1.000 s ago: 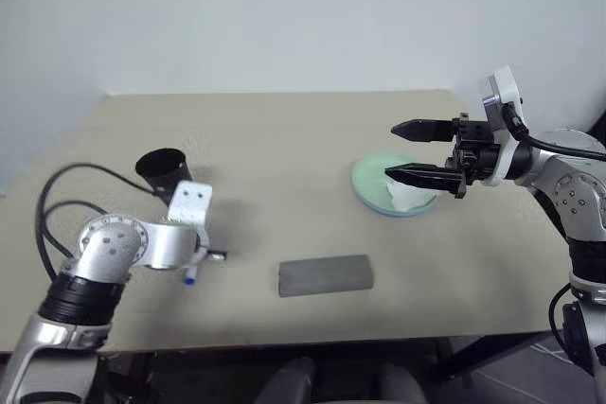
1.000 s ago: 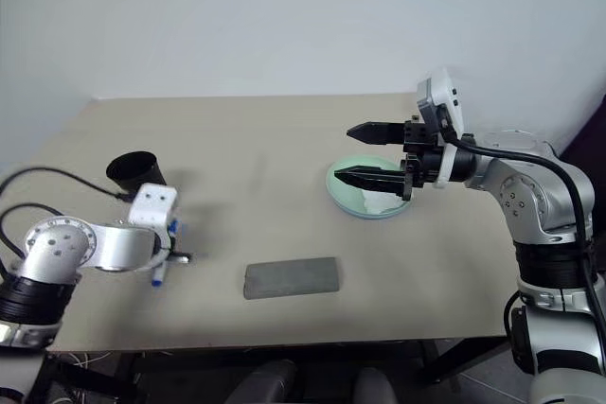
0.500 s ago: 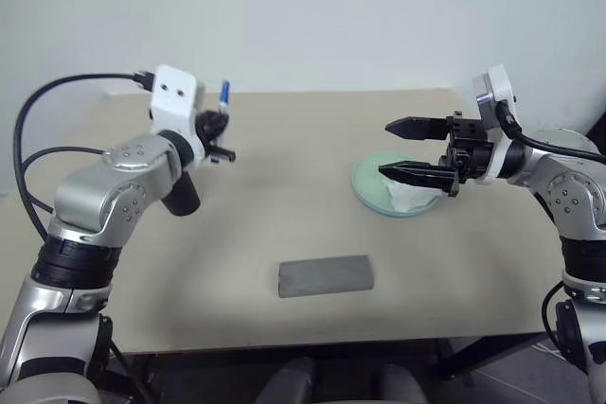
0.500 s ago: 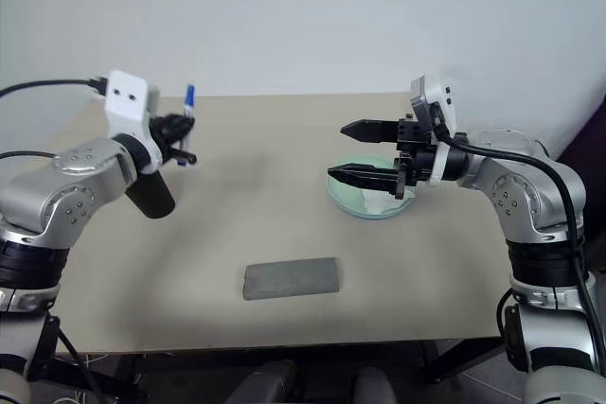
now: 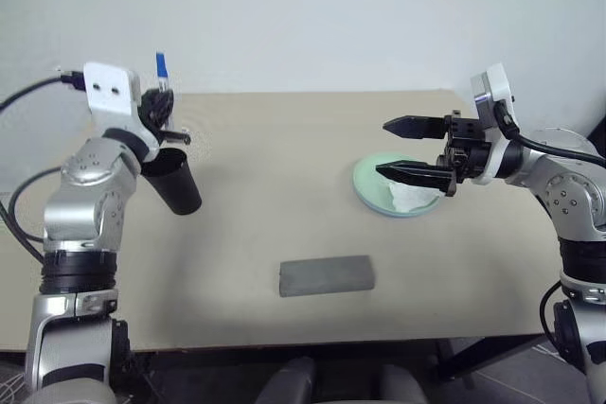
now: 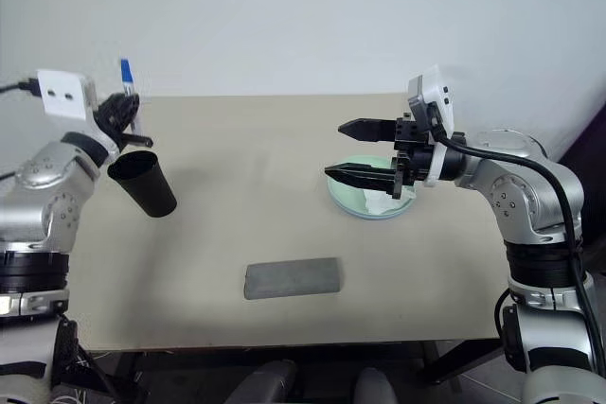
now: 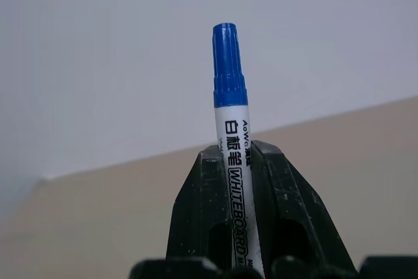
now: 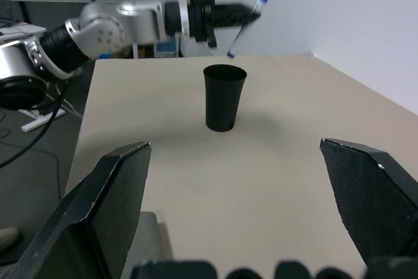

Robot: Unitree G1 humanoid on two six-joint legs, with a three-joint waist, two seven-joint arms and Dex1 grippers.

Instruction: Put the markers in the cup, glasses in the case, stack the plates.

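Note:
My left gripper (image 5: 163, 113) is shut on the blue-capped white marker (image 5: 161, 65), held nearly upright just above the rim of the black cup (image 5: 174, 183). In the left wrist view the marker (image 7: 232, 129) stands clamped between the two fingers (image 7: 199, 207). From the right wrist view the marker (image 8: 251, 12) hangs over the cup (image 8: 224, 97). My right gripper (image 5: 383, 149) is open and empty, pointing left above the light green plate (image 5: 371, 177). The grey case (image 5: 326, 274) lies shut near the front edge. The glasses are out of view.
A crumpled white tissue (image 5: 409, 198) lies on the plate. The beige table (image 5: 275, 167) meets a white wall at the back. Cables trail from my left arm off the table's left side.
My left arm has risen from the tabletop beside the cup with the marker in its grip, and the wrist has turned so the marker points up. The right arm has stayed put.

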